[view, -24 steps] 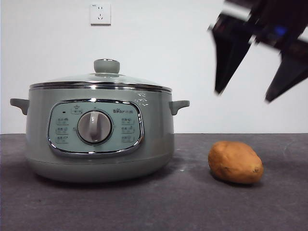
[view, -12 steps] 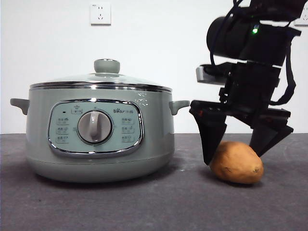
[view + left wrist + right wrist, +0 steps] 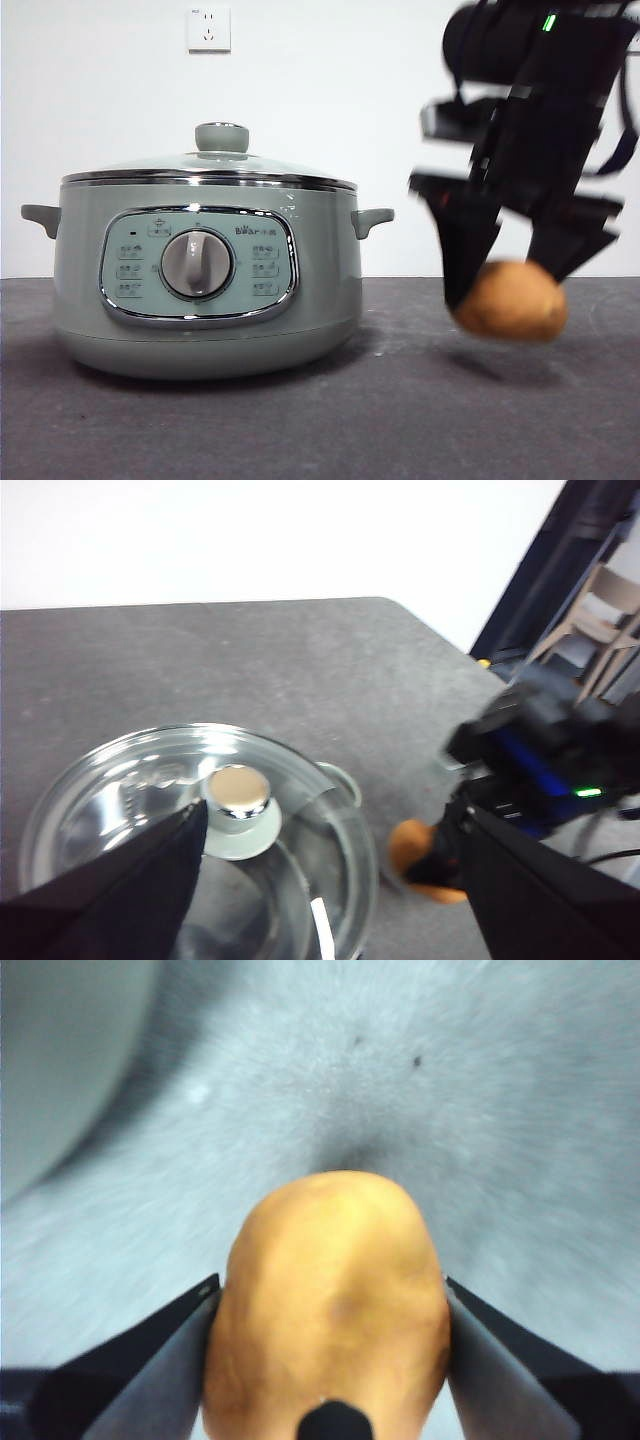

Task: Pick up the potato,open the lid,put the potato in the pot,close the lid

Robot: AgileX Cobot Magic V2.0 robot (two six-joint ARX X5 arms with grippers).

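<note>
Two black jaws of the right gripper [image 3: 512, 290] clamp the potato [image 3: 511, 301] from both sides — it hangs just above the table [image 3: 300, 430], right of the pot [image 3: 205, 270]. The lid [image 3: 210, 165] sits on the pot. Above the lid, the left gripper [image 3: 330, 880] hovers — jaws spread, holding nothing.

Low level front camera, 2 downward wrist cameras, all sharing potato [image 3: 511, 301]

Potato [image 3: 511, 301] airborne — lid [image 3: 210, 165] on pot [image 3: 205, 290]
</note>
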